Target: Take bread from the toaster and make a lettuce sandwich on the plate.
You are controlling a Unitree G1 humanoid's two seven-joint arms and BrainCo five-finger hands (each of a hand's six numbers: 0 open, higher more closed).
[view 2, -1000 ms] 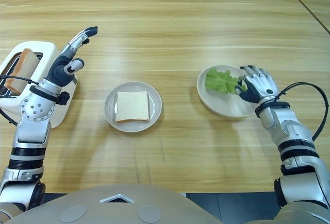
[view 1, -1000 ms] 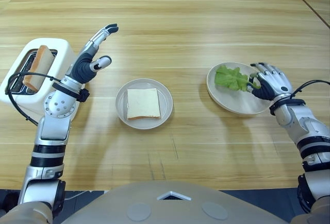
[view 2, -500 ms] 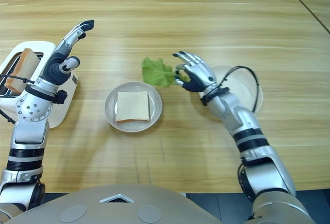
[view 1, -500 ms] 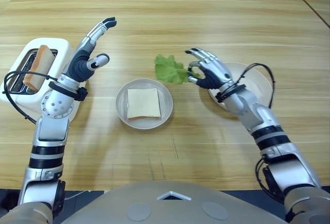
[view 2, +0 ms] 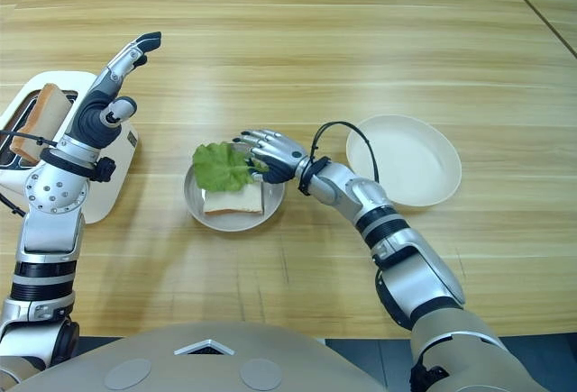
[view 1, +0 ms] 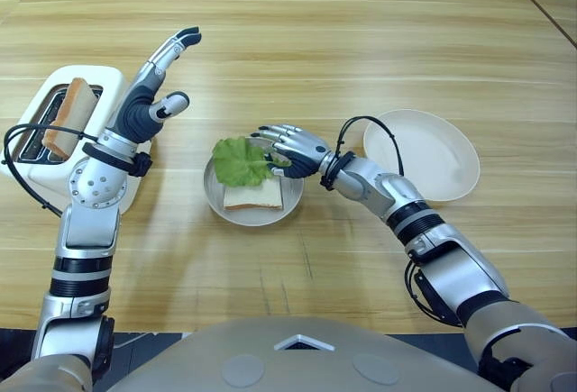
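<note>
your right hand (view 1: 294,150) has carried the lettuce (view 1: 239,160) left, off the right dish (view 1: 442,153), and holds it pinched over the bread (view 1: 258,197) on the plate (view 1: 252,221); release next. left hand (view 1: 144,113) open beside the toaster (view 1: 110,79).

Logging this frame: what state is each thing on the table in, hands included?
toaster, one slot loaded
toaster slice, standing up out of the slot
plate, holds one slice
plate slice, lying flat, its far part covered by lettuce
lettuce, gripped over the plate, contact with the slice unclear
right hand, pinching lettuce
left hand, open, raised beside the toaster
bowl, upright, right of the plate
</note>
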